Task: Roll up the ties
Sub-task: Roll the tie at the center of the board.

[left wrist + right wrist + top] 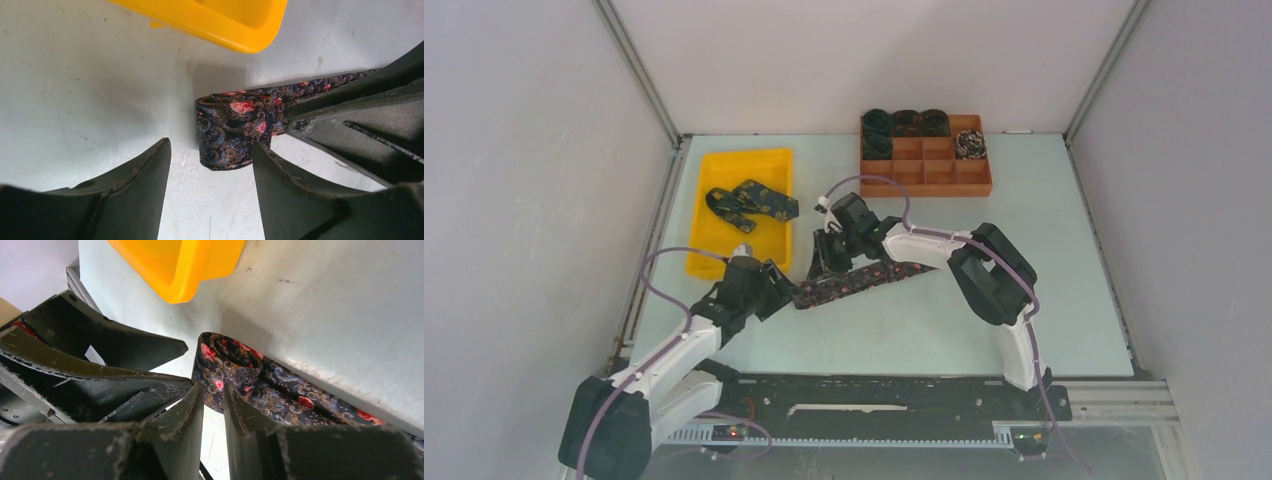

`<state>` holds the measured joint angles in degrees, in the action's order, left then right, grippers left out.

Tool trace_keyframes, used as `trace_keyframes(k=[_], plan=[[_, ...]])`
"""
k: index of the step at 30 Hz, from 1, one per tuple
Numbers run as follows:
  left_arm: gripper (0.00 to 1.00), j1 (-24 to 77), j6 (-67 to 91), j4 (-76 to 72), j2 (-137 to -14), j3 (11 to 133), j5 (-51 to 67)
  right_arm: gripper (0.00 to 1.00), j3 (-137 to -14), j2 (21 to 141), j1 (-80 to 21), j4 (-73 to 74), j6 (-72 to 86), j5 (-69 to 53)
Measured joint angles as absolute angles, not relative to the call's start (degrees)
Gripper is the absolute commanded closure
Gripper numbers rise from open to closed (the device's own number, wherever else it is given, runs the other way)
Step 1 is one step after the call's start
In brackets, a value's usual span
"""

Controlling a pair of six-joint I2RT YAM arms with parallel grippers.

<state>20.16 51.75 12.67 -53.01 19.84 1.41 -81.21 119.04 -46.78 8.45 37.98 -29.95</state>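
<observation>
The pale worktop (1044,300) carries 3 things. A yellow tray (714,250) sits toward its left side. An orange divided box (924,190) stands well right of the tray, at the far edge. 1 dark floral tie (856,283) lies just right of the tray's near corner. Its end nearest the tray is rolled up, and the rest stretches flat away from it.

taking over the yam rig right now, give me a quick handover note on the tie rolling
Left gripper open, straddling the started coil of the red floral tie on the table.
Right gripper: jaws almost together at that coil; a pinch can't be confirmed.
Done: five rolled ties sit in the orange compartment box.
To do: finish this roll, most of the band lies flat; then the gold-patterned tie loose in the yellow tray.
</observation>
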Motion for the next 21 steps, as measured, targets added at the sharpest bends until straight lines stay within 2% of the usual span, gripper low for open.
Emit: trace_keyframes(k=[21], plan=[[0.35,19.7,51.4,9.7,-57.7,19.8,2.2,0.87,-80.2,121.0,-47.7,9.1,37.5,-28.4]])
